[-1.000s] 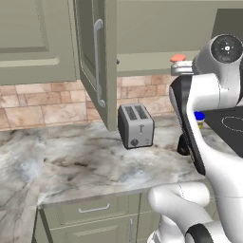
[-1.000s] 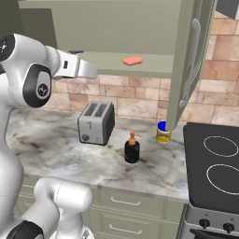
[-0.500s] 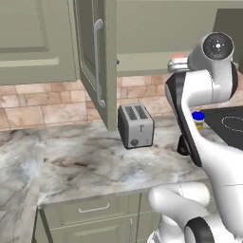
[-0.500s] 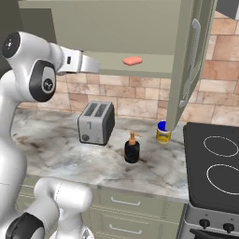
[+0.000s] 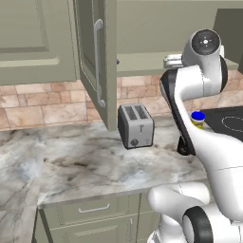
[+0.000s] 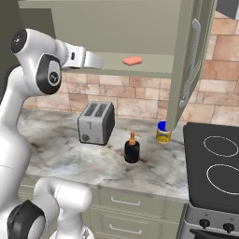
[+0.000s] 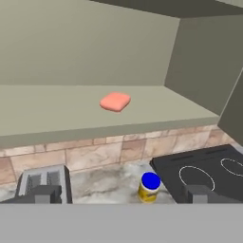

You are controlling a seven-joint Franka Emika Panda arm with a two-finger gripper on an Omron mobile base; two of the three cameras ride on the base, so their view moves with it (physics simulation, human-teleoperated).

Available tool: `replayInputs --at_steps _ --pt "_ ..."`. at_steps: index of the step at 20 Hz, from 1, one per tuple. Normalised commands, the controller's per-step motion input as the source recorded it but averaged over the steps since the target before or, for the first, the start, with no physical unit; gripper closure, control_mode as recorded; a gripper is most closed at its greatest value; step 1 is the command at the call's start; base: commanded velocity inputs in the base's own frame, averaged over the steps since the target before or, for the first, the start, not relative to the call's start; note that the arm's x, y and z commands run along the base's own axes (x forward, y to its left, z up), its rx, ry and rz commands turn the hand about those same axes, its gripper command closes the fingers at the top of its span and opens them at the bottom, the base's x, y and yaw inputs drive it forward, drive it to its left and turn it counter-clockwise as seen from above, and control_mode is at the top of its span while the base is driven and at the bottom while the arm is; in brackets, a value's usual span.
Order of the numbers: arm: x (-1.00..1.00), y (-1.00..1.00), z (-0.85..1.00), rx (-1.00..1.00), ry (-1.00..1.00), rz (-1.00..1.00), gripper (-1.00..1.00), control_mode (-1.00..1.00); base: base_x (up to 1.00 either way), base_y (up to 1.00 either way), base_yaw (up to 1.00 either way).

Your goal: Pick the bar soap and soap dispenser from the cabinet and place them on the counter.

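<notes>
Left to right: toaster (image 6: 95, 123) on the counter (image 6: 60, 154); gripper (image 6: 96, 60) up at shelf height, jaws spread wide, nothing between them; soap dispenser (image 6: 132, 148) already down on the counter right of the toaster; bar soap (image 6: 132, 60) lying flat on the cabinet (image 6: 140, 28) shelf, well apart from the claw; yellow jar (image 6: 162, 132) next, near the stove (image 6: 214, 163). Soap looks light, rigid and probably slick, with a low profile; I'd pinch across the short width at mid-length, fingers straddling the long edges and low near the shelf; rounded edges could squirt out under a hard squeeze.
</notes>
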Motion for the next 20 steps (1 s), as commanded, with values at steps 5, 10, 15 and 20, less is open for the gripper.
replayInputs --at_steps 5,10,15,20 --pt "0.32 0.00 0.00 0.00 0.01 -0.06 -1.00 -1.00 0.00 0.00 0.00" --pt "0.13 -0.01 0.00 0.00 0.00 0.00 -1.00 -1.00 0.00 0.00 0.00" --pt "0.28 -0.13 0.00 0.03 0.02 0.00 -1.00 -1.00 0.00 0.00 0.00" --pt "0.26 -0.11 -0.07 0.01 0.00 -0.01 -1.00 -1.00 0.00 0.00 0.00"
